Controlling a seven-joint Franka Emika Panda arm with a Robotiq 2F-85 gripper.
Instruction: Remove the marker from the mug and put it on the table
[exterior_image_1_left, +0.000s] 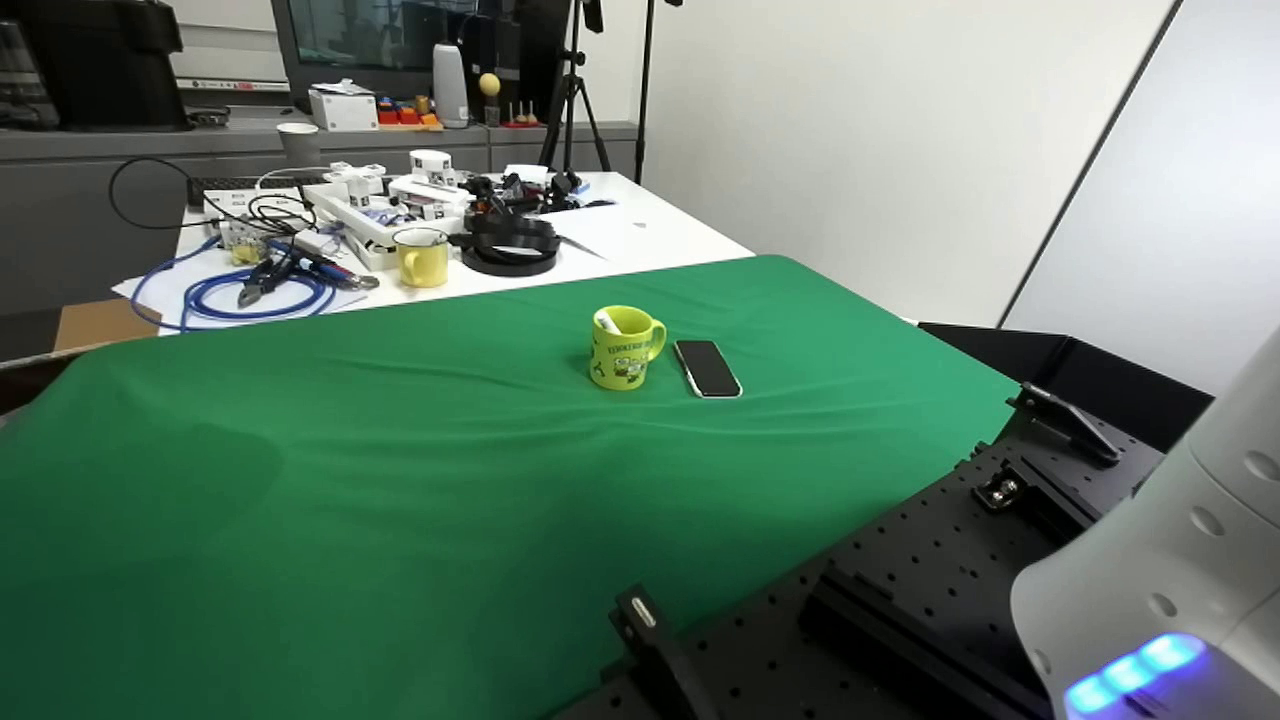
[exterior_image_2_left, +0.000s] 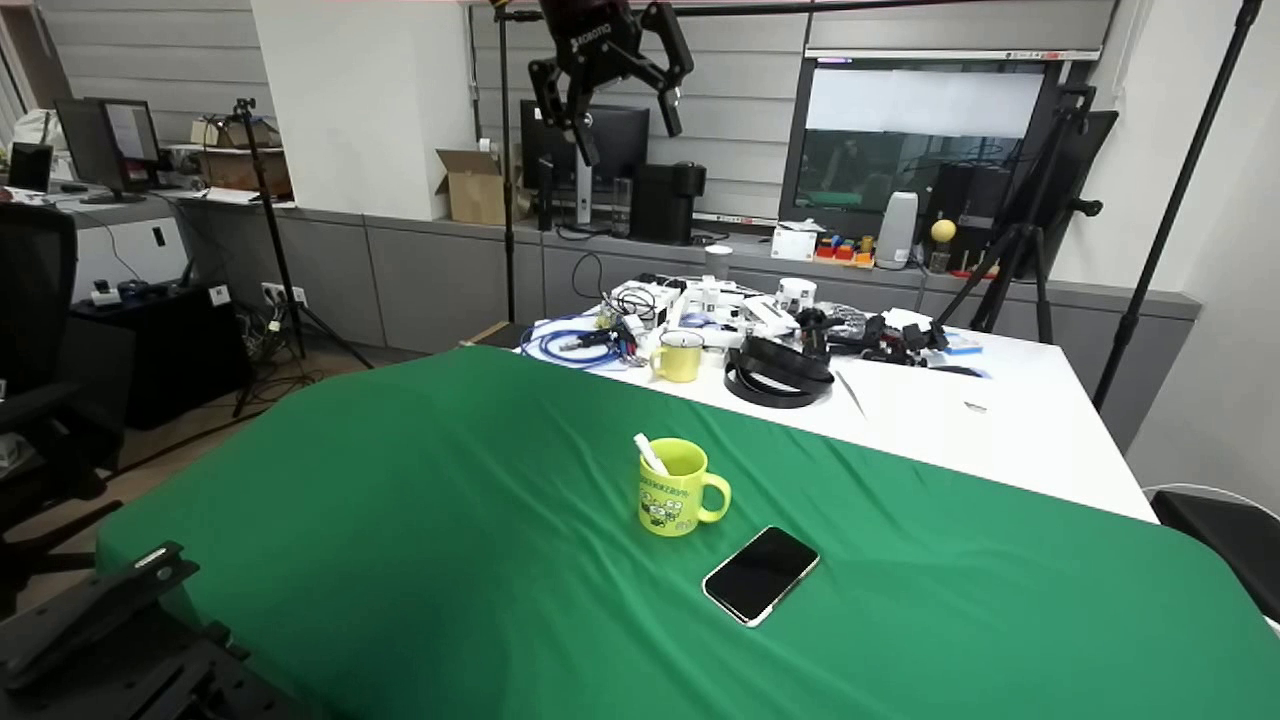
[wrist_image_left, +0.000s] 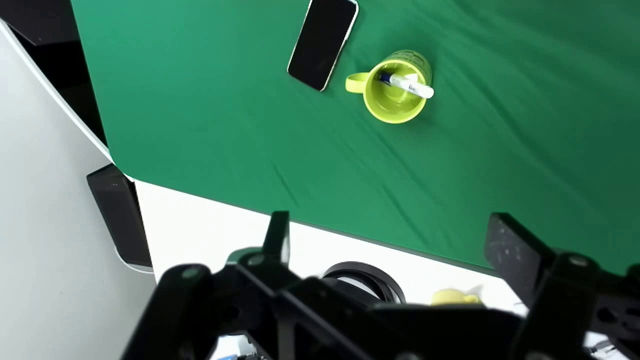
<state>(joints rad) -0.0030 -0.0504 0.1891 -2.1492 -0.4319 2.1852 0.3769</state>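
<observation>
Marker (wrist_image_left: 411, 86): slanted inside the upright yellow-green mug (exterior_image_2_left: 668, 508), dark blue end down toward the handle side, pale end poking past the rim opposite; below that, the green-covered table (exterior_image_1_left: 400, 460), with a dark-faced phone (exterior_image_2_left: 762, 575) lying flat just beside the handle. Noted well apart from and below the high-hanging, released gripper (exterior_image_2_left: 630, 142), with fingers (wrist_image_left: 512, 255) spread wide; in the wrist view, placed beyond the gap between the fingertips, toward the top edge. Farther out, past the green edge in both exterior views: white surface (exterior_image_2_left: 1050, 450) with yellow cup (exterior_image_2_left: 680, 362), black bands (exterior_image_2_left: 795, 364) and blue cable (exterior_image_1_left: 200, 300).
</observation>
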